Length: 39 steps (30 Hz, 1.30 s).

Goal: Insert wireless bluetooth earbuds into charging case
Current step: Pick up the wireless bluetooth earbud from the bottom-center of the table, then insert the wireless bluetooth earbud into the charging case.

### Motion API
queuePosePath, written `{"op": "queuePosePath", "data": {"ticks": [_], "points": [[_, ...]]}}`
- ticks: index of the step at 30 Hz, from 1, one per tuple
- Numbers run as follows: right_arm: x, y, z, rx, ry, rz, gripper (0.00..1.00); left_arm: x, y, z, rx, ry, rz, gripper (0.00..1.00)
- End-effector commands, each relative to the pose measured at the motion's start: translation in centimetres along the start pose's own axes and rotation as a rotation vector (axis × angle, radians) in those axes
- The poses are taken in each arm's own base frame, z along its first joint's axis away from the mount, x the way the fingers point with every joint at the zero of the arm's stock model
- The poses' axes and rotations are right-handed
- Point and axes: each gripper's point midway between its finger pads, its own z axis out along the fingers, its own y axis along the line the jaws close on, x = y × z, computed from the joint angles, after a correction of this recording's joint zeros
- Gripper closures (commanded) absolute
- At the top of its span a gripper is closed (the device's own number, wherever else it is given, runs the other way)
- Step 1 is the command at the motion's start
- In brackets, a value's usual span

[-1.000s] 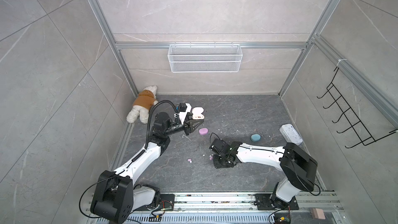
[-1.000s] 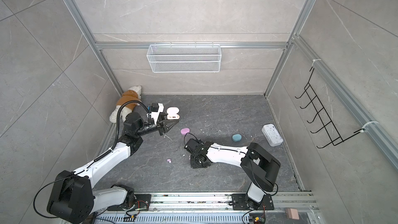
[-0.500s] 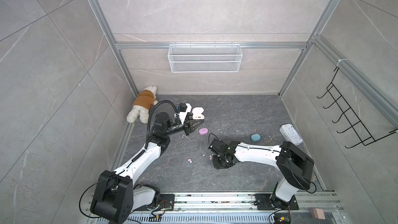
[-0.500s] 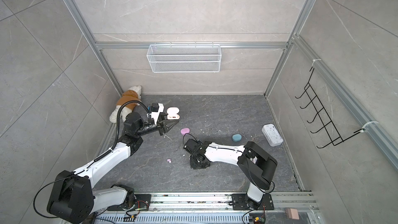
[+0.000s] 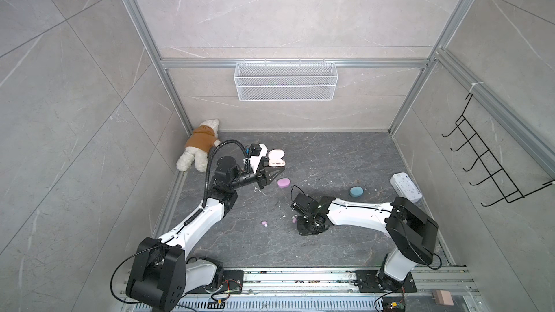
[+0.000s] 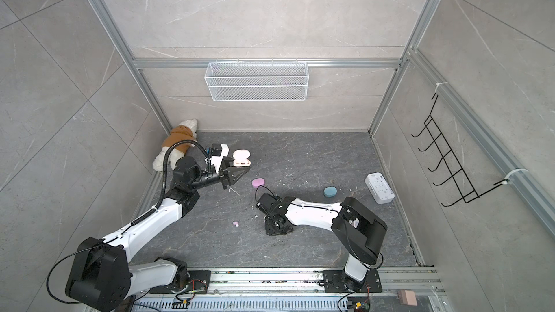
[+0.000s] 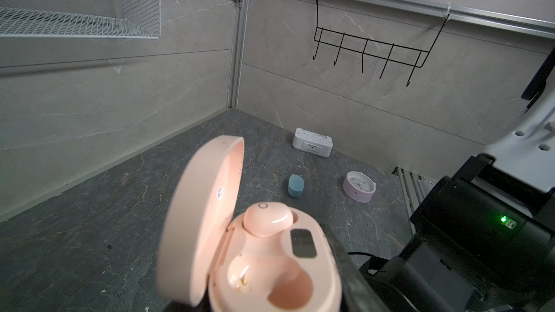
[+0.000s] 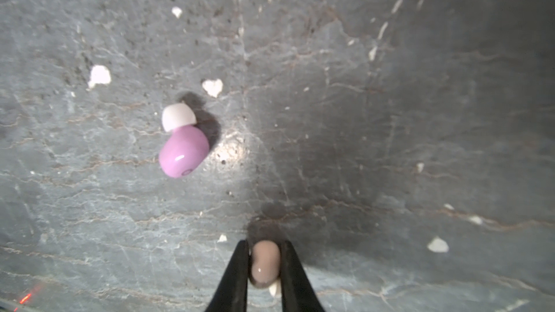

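My left gripper (image 5: 274, 167) is shut on the open peach charging case (image 5: 275, 157), held above the floor at the back left. In the left wrist view one peach earbud (image 7: 267, 219) sits in a socket of the case (image 7: 300, 289), the lid stands up, and the other socket is empty. My right gripper (image 8: 265, 261) is down at the floor in the middle (image 5: 298, 223), shut on a second peach earbud (image 8: 265, 262). A lilac earbud (image 8: 183, 145) with a white tip lies on the floor nearby. In both top views a lilac earbud (image 5: 264, 223) (image 6: 235, 223) lies left of the right gripper.
A shut lilac case (image 5: 283, 183) and a shut blue case (image 5: 356, 191) lie on the floor, with a white box (image 5: 405, 186) at the right wall. A plush bear (image 5: 199, 145) lies in the back left corner. White crumbs dot the floor (image 8: 99, 75).
The right gripper's fingers have closed on the peach earbud at the floor. The left arm and the case have not moved.
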Motion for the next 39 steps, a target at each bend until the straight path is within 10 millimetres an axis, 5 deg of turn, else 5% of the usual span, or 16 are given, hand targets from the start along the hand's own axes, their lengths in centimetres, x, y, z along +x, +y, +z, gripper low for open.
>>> {"op": "queuePosePath", "data": {"ticks": [1,9,20,32,39], "points": [[-0.8,-0.6,-2.2,-0.014,-0.063,0.013,0.8,-1.1,-1.1,0.0,0.034,-0.029,0.039,0.77],[-2.2,-1.8,-8.1,-0.105,-0.197,0.066,0.8,-0.6,-1.5,1.1,0.069,-0.009,0.019,0.77],[-5.6,-1.5,-19.4,-0.327,-0.444,0.075,0.8,0.4,-3.7,4.1,0.152,0.027,0.015,0.77],[-7.5,2.0,-32.0,-0.618,-0.709,-0.024,0.79,-1.2,-7.5,6.0,0.237,-0.027,0.109,0.78],[-7.9,4.3,-35.4,-0.778,-0.779,-0.066,0.79,-3.1,-9.7,6.9,0.278,-0.115,0.168,0.79]]}}
